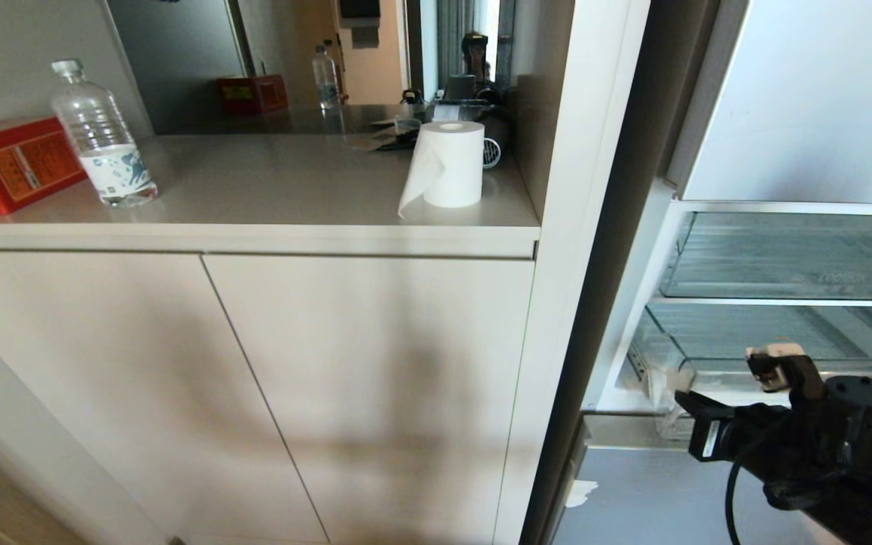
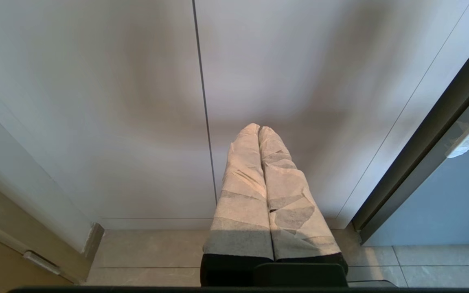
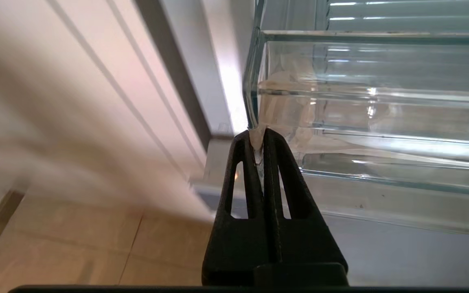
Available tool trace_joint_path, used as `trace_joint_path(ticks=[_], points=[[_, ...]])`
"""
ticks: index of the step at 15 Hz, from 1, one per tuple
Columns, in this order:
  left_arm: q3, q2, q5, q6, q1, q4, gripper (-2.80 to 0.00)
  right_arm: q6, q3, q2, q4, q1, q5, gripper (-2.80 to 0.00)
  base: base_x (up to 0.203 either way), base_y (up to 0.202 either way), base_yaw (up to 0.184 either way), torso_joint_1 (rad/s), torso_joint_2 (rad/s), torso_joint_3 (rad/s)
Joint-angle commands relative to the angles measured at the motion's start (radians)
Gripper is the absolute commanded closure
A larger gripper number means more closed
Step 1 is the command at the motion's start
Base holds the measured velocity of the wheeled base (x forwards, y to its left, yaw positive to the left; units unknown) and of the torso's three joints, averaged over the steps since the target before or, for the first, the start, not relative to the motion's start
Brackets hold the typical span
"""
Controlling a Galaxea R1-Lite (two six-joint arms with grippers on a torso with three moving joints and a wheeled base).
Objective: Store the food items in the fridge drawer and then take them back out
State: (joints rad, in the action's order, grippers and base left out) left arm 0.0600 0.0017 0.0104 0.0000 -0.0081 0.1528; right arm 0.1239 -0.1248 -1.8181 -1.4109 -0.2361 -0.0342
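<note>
Beside the tall cabinet, the open fridge (image 1: 799, 113) shows the clear fridge drawer (image 1: 784, 337), partly pulled out. At its front lip hangs the right gripper (image 3: 259, 136), jaws together on the lip. Low by the cabinet doors, the left gripper (image 2: 259, 128) has its jaws together too. No food item shows.

Head cam: looks forward-down at counter (image 1: 254, 189) and open fridge. Left wrist cam: faces cabinet doors (image 2: 136, 101), near floor. Right wrist cam: close on drawer (image 3: 373, 101); head cam shares it.
</note>
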Motion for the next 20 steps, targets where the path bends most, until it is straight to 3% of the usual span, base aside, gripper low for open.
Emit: trace_joint_path(ticks=[1, 2, 5, 10, 13, 16, 20], points=[[0.000, 0.001, 0.000, 0.000, 0.000, 0.001, 0.00, 0.002, 0.071, 0.098, -0.016, -0.012, -0.001, -2.20, 0.000, 0.000, 0.000, 0.000, 0.00, 0.000], [0.000, 0.001, 0.000, 0.000, 0.000, 0.001, 0.00, 0.005, 0.094, 0.120, -0.016, -0.020, -0.001, -2.80, 0.000, 0.000, 0.000, 0.000, 0.00, 0.000], [0.000, 0.001, 0.000, 0.000, 0.000, 0.001, 0.00, 0.010, 0.122, 0.226, 0.020, -0.023, -0.005, -2.80, 0.000, 0.000, 0.000, 0.000, 0.00, 0.000], [0.000, 0.001, 0.000, 0.000, 0.000, 0.001, 0.00, -0.005, 0.099, 0.532, 0.282, -0.023, -0.036, -2.80, 0.000, 0.000, 0.000, 0.000, 0.00, 0.000], [0.000, 0.001, 0.000, 0.000, 0.000, 0.001, 0.00, -0.019, -0.085, 0.705, 0.718, -0.015, -0.177, -2.80, 0.000, 0.000, 0.000, 0.000, 0.00, 0.000], [0.000, 0.001, 0.000, 0.000, 0.000, 0.001, 0.00, -0.020, -0.319, 0.736, 1.087, 0.047, -0.210, -2.80, 0.000, 0.000, 0.000, 0.000, 0.00, 0.000], [0.000, 0.001, 0.000, 0.000, 0.000, 0.001, 0.00, -0.013, -0.462, 0.530, 1.157, 0.101, -0.215, -2.80, 0.000, 0.000, 0.000, 0.000, 0.00, 0.000]])
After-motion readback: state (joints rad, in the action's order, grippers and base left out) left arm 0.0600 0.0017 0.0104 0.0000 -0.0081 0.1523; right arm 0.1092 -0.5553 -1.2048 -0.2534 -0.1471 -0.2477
